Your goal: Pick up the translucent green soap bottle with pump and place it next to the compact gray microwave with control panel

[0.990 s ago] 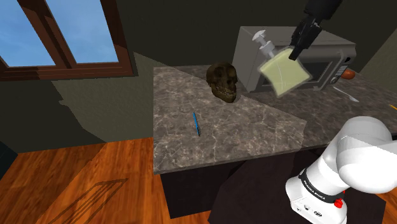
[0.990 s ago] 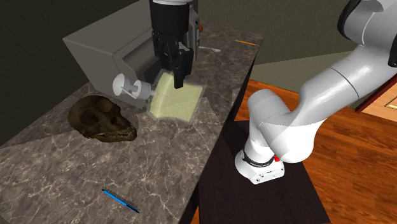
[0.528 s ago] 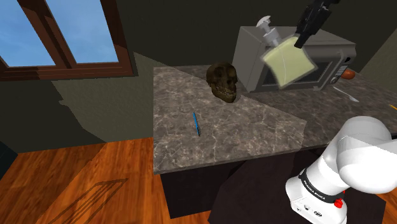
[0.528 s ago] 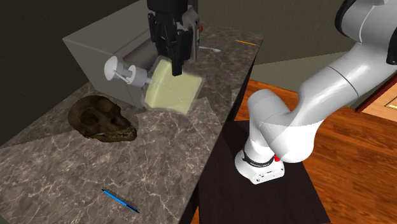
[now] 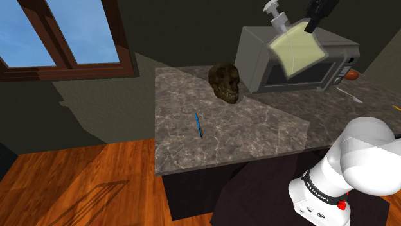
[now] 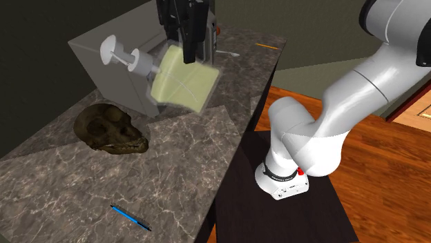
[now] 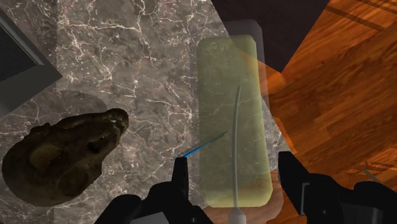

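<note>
Toward the desk's left edge in the shoulder view, pen (image 5: pixel 198 124): thin and blue, lying flat on the marbled desk (image 5: pixel 257 131), well apart from everything else.
Skull (image 5: pixel 225 81): dark brown, near the desk's back edge, just beside the microwave's left side; from the wrist view it lies on the stone beside the pincer's fingers (image 7: pixel 181 177).
Microwave (image 5: pixel 254 61): a grey box along the back edge, its door facing the desk's front edge.
Soap bottle (image 5: pixel 295 52): pale yellow-green and see-through, with a whitish pump. It hangs in the air in front of the microwave's upper part, clear of the desk and tilted, the pump pointing up and to the shoulder view's left. In the second exterior view its pump reaches across the microwave's left side.
Pincer (image 5: pixel 312 24): black, clenched on the soap bottle at the end next to the pump – in the wrist view one finger stands on each side of the flat body.
Arm (image 6: pixel 345 90): white, rising from the stand beside the desk's front edge and bending over the desk to the pincer.
</note>
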`<action>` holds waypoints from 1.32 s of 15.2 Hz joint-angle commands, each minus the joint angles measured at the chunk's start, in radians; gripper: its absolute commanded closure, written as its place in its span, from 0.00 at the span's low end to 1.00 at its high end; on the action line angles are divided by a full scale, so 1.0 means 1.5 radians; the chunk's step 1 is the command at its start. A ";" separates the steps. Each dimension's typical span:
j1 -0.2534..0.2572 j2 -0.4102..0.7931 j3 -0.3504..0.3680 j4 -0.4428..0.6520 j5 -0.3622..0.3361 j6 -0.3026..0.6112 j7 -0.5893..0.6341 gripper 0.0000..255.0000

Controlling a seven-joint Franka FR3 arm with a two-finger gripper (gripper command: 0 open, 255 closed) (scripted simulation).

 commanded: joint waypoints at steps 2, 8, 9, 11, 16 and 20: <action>0.003 0.014 0.001 0.036 0.004 -0.022 0.003 1.00; 0.001 0.036 -0.061 0.082 -0.024 -0.046 -0.065 1.00; 0.001 0.042 -0.077 0.091 -0.031 -0.049 -0.082 1.00; 0.001 0.055 -0.109 0.112 -0.044 -0.055 -0.117 1.00; 0.009 0.101 -0.200 0.178 -0.068 -0.069 -0.210 1.00; 0.024 0.156 -0.288 0.246 -0.072 -0.080 -0.292 1.00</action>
